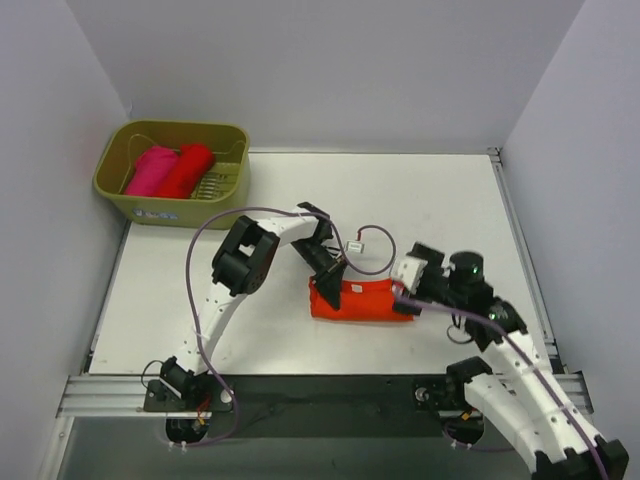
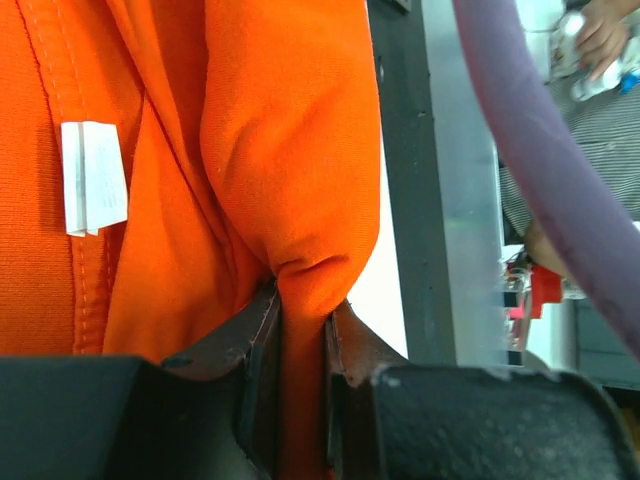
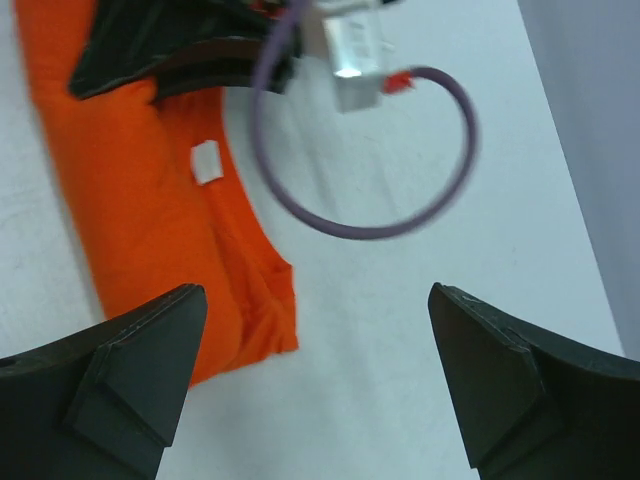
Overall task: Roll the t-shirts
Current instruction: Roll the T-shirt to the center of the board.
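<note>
The orange t-shirt [image 1: 358, 300] lies as a rolled bundle on the white table, between the two arms. My left gripper [image 1: 328, 285] is shut on a fold of it at its left end; the left wrist view shows the cloth [image 2: 290, 180] pinched between the jaws and its white neck label [image 2: 93, 177]. My right gripper [image 1: 412, 300] is open and empty at the bundle's right end; in its wrist view the orange t-shirt [image 3: 150, 200] lies left of the gap between the fingers. The red t-shirt [image 1: 188, 170] and the magenta-pink t-shirt [image 1: 150, 170] lie rolled in the basket.
The olive-green basket [image 1: 172, 207] stands at the table's back left. A purple cable [image 1: 370, 262] with a white connector loops over the table just behind the orange bundle. The table's metal front rail [image 1: 320, 390] runs along the near edge.
</note>
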Controlling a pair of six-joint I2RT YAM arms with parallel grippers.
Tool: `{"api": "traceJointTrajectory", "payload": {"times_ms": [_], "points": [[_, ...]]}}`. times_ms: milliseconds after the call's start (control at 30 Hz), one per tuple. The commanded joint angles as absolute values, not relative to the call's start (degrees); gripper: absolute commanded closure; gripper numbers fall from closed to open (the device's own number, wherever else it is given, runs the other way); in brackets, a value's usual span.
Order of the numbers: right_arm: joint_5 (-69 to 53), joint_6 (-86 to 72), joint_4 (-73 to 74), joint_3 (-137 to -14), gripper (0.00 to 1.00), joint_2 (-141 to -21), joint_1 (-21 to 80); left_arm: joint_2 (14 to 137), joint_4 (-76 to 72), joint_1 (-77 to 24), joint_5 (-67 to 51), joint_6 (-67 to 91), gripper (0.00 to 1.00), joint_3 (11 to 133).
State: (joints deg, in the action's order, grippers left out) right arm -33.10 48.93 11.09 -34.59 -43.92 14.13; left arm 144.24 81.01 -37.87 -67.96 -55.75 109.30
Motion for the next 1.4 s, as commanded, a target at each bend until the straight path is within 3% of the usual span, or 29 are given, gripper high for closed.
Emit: {"api": "traceJointTrajectory", "payload": {"times_ms": [0, 133, 267, 800, 1000, 1067, 1133, 1200, 1300, 1333, 1367], "points": [[-25.84, 62.04, 6.67, -22.70, 0.00, -34.03, 25.64, 148.09, 88.06, -38.76, -65.47, -56.60, 0.94, 109.60], [-24.53, 64.85, 8.79, -17.94, 0.02, -27.60, 35.22, 147.92, 86.40, -38.85, -65.04, -55.29, 0.94, 106.79], [-21.37, 68.54, 6.08, -14.24, 0.05, -29.34, 41.82, 147.39, 85.34, -38.85, -64.86, -55.11, 0.94, 104.59], [-16.18, 77.87, -15.72, -5.46, 0.09, -49.03, 42.19, 149.67, 87.01, -38.67, -65.21, -54.14, 0.94, 106.96], [-15.20, 78.92, -15.21, -6.77, 0.29, -53.87, 41.92, 151.08, 88.50, -38.32, -65.30, -54.32, 0.94, 109.07], [-16.51, 79.19, -11.54, -8.25, 0.45, -54.49, 41.84, 151.61, 89.03, -37.97, -65.65, -54.32, 0.94, 110.03], [-17.49, 78.49, -7.14, -11.32, 0.71, -55.71, 41.66, 152.05, 89.73, -37.62, -65.83, -54.23, 0.93, 110.65], [-18.37, 76.91, -2.21, -13.09, 0.76, -57.12, 41.49, 151.88, 90.09, -37.53, -65.74, -54.32, 0.90, 111.44], [-20.38, 75.76, 3.76, -17.04, 0.81, -60.11, 39.83, 150.30, 89.48, -37.27, -65.57, -53.62, 0.77, 111.36], [-21.78, 75.76, 7.43, -18.18, 0.82, -61.42, 38.94, 149.34, 88.52, -36.83, -65.31, -52.22, 0.56, 110.84], [-23.36, 75.59, 9.30, -20.98, 0.83, -62.04, 37.63, 147.93, 84.33, -36.57, -64.87, -50.29, 0.47, 109.87]]}}
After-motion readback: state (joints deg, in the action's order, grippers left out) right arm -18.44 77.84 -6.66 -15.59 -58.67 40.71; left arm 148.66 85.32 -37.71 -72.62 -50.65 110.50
